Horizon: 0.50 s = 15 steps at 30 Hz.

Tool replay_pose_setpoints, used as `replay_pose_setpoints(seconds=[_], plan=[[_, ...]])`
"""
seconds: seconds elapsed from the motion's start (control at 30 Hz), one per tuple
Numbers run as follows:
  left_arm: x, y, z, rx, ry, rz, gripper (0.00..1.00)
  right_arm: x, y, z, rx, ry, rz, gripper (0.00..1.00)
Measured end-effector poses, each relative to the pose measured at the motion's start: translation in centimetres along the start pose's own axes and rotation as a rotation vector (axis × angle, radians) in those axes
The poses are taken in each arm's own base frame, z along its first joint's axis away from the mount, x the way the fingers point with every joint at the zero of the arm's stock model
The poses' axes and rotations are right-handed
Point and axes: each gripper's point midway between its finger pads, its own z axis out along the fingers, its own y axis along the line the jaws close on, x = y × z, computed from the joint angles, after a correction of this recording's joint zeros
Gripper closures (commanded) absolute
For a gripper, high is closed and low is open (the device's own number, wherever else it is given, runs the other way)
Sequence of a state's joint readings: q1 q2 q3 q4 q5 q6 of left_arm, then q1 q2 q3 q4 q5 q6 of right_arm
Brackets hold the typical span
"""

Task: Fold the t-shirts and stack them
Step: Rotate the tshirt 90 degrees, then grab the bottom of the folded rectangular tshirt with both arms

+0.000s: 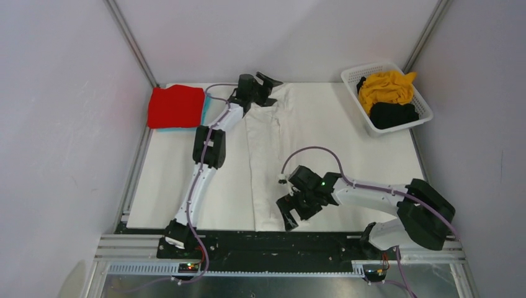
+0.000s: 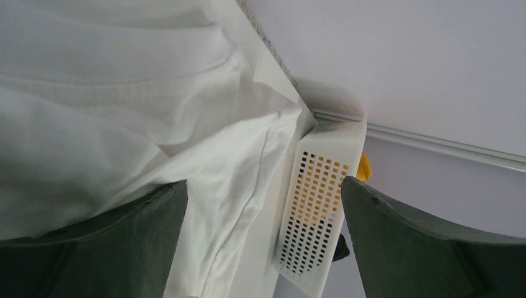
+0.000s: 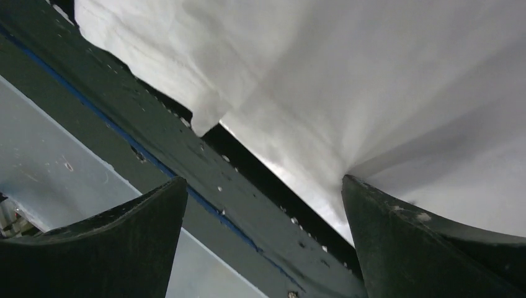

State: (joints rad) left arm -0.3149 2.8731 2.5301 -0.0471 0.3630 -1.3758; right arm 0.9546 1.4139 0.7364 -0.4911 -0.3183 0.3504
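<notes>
White t-shirt (image 1: 267, 161), red t-shirt (image 1: 175, 107), yellow t-shirt (image 1: 386, 87), black t-shirt (image 1: 392, 115): one each; end effectors (image 1: 270, 81) (image 1: 293, 218) apart.

Left fingers (image 2: 93, 248), right fingers (image 3: 93, 248) wide apart

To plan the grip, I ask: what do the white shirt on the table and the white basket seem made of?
White t-shirt: soft matte fabric, probably cotton; it creases and shows a stitched collar seam. Basket: rigid, smooth white plastic, it seems; its wall has regular moulded holes.
</notes>
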Motion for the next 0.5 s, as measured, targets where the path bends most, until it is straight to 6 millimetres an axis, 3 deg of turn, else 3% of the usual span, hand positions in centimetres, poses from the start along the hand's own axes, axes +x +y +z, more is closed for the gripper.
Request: replay_pose_setpoints(seconds=[0.1,0.23,0.33,0.4,0.5], plan=[[-1.0,0.0,-0.1,0.002,-0.029,0.023,0.00,1.2,-0.5,-1.0,0.028,0.012,0.021,0.01],[-1.2,-0.3,-0.4,0.010,-0.027,0.090,0.00,-0.7,-1.0,-2.8,0.029,-0.093,0.060,0.01],[-0.3,-0.7,-1.5,-0.016,0.005,0.179,0.00,-2.5,-0.5,-5.3,0.008,-0.224,0.054,0.01],[0.8,-2.2,-3.1,-0.032,0.032,0.245,0.00,-3.4,0.3,-7.6,-0.013,-0.328,0.032,0.01],[3.5,-7.5,-7.7,-0.016,0.074,0.370,0.00,-4.4,1.0,-10.8,-0.034,-0.468,0.036,0.01]])
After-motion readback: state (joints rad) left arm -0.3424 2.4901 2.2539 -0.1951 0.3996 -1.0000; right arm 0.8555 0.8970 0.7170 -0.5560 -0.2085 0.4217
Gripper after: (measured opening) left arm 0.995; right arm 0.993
